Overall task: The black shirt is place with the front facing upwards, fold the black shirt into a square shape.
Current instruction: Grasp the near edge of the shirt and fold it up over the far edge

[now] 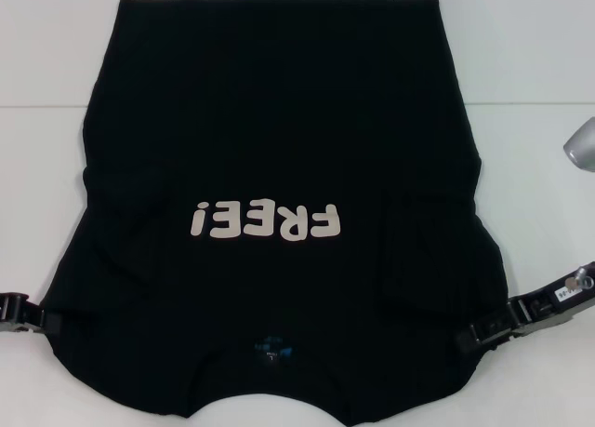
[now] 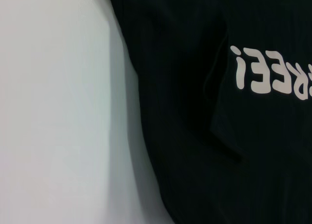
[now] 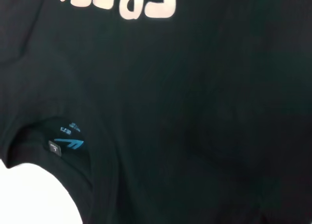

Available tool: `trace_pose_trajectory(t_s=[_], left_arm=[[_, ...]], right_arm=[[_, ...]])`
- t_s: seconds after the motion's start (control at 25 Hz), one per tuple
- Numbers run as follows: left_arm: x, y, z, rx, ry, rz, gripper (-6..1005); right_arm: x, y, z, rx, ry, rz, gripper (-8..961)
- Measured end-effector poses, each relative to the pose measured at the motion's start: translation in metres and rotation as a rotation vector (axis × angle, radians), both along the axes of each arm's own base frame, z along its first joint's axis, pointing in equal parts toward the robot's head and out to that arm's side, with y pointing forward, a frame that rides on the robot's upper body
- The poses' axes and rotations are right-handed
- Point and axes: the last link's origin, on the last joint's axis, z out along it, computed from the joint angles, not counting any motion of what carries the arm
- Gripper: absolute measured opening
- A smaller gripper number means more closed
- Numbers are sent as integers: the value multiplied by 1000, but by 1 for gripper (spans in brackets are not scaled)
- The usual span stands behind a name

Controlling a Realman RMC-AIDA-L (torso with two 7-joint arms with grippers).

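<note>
Your left gripper (image 1: 42, 317) sits at the black shirt's (image 1: 279, 120) near left edge, just beside or touching the cloth; its fingers run under the dark fabric, and it is nearly closed, but you cannot tell whether it is holding anything. Your right gripper (image 1: 491, 332) meets the opposite near edge the same way, and you cannot tell whether it is wide, narrow or holding anything either. Between the two grippers the shirt lies spread front-up on the white table (image 1: 539, 55), its collar on the robot's side with the blue neck label (image 1: 271, 347) showing. Beyond that, the cream letters "FREE!" (image 1: 265, 222) cross the chest. Both sleeves appear folded inward. The hem lies farthest from the grippers.
</note>
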Motion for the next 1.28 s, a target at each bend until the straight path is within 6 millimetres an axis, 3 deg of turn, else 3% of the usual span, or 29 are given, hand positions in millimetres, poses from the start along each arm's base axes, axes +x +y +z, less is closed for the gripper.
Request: trace_pose_trajectory(t_s=[0.08,0.4,0.64,0.96,1.28], left_arm=[[0,0,0,0,0,0,25],[0,0,0,-1,1,-6,25],[1,1,0,-1,2,-8,25],[5,-1,0,-22,-21,-19,26],[15,-19,-2,-233,-119,-52,26]], right_arm=[[-2,0,-1,-1,0,13,759],[-2,1,-3,-7,-15,20,349],[-2,1,-3,-7,-16,20,150],[-3,1,2,-19,-14,29,89],[2,-20,24,-162,23,80,74]])
